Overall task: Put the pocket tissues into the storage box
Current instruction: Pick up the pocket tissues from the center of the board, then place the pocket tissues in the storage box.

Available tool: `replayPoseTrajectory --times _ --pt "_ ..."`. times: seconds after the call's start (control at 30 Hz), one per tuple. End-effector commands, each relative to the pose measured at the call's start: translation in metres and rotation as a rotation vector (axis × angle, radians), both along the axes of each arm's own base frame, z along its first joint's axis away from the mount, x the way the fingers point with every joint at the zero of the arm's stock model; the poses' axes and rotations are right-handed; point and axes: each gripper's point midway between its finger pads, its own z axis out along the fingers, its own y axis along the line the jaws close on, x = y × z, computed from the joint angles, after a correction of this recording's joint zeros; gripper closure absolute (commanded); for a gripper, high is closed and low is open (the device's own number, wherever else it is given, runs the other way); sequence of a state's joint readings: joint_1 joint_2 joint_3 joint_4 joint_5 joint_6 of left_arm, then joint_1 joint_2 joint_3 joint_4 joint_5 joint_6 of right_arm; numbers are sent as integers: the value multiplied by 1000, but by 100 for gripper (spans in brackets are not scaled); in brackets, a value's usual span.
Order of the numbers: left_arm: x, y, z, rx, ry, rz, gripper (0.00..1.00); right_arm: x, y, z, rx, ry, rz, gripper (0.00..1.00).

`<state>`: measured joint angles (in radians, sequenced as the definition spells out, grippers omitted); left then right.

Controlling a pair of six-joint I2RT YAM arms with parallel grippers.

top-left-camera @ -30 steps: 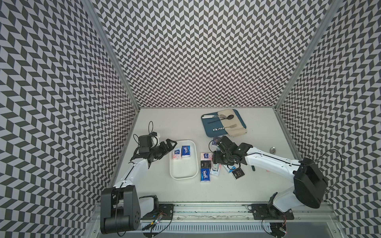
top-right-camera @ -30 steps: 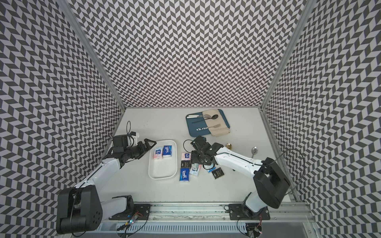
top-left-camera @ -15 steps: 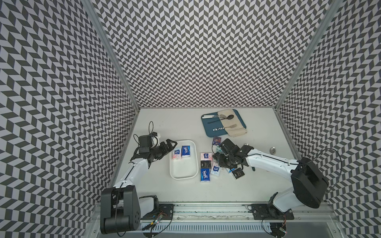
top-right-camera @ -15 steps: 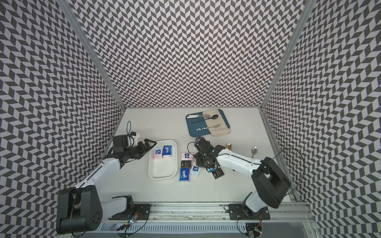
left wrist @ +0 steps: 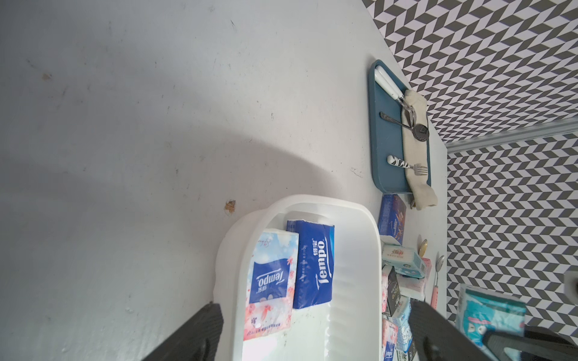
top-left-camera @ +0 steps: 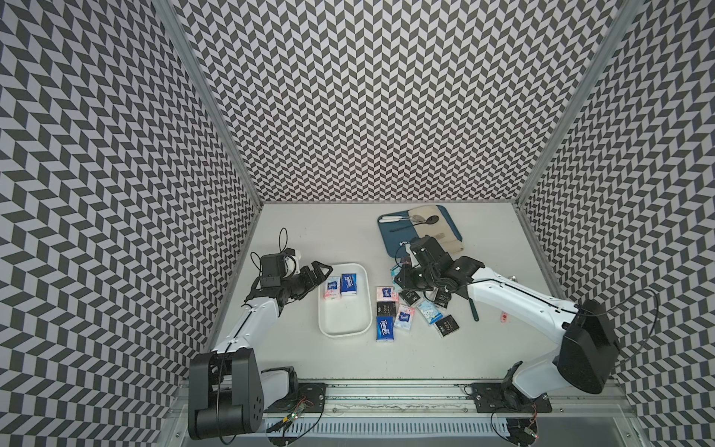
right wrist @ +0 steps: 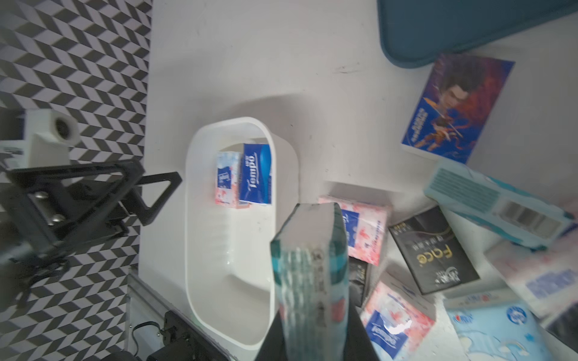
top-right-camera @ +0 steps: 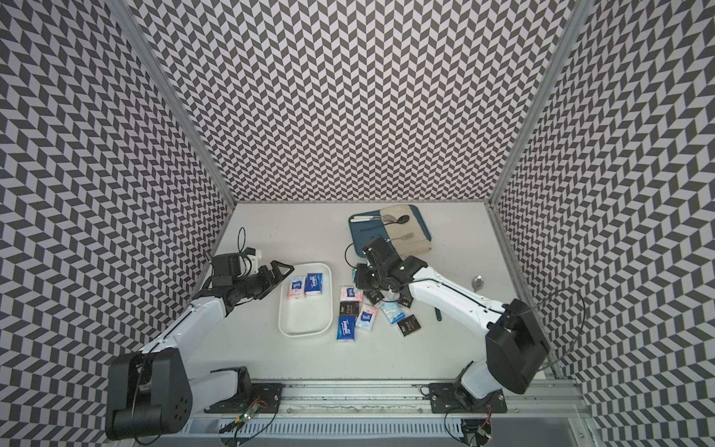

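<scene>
The storage box (top-left-camera: 344, 332) (top-right-camera: 305, 333) is a white tub at the table's middle-left. A pink-white packet (top-left-camera: 332, 291) and a dark blue one (top-left-camera: 348, 284) lie at its far end. My right gripper (top-left-camera: 402, 279) (right wrist: 312, 328) is shut on a teal packet (right wrist: 309, 265) held on edge, just right of the box and above the heap. Several more pocket tissues (top-left-camera: 385, 329) lie loose on the table under and in front of it. My left gripper (top-left-camera: 319, 276) (left wrist: 312, 343) stands open at the box's far left corner, holding nothing.
A blue tray (top-left-camera: 390, 242) with cutlery and a beige cloth sits at the back right, just behind my right gripper. A green-handled spoon (top-left-camera: 474, 309) lies under the right arm. A purple-blue packet (right wrist: 453, 106) lies beside the tray's edge.
My right gripper's jaws have closed on the teal packet and lifted it, moving slightly back towards the tray. The left arm has not moved.
</scene>
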<state>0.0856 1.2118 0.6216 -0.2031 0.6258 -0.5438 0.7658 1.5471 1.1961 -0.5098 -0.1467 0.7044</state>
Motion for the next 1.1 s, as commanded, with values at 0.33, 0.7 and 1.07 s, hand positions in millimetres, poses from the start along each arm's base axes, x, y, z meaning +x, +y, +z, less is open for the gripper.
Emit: replayPoseTrajectory --times 0.33,0.7,1.07 --pt "-4 11 1 -41 10 69 1 -35 142 -8 248 88 348 80" --pt "-15 8 2 -47 17 52 1 -72 150 -57 308 409 364 79" --pt "-26 5 0 -60 24 48 1 -59 165 -86 345 545 219 77"
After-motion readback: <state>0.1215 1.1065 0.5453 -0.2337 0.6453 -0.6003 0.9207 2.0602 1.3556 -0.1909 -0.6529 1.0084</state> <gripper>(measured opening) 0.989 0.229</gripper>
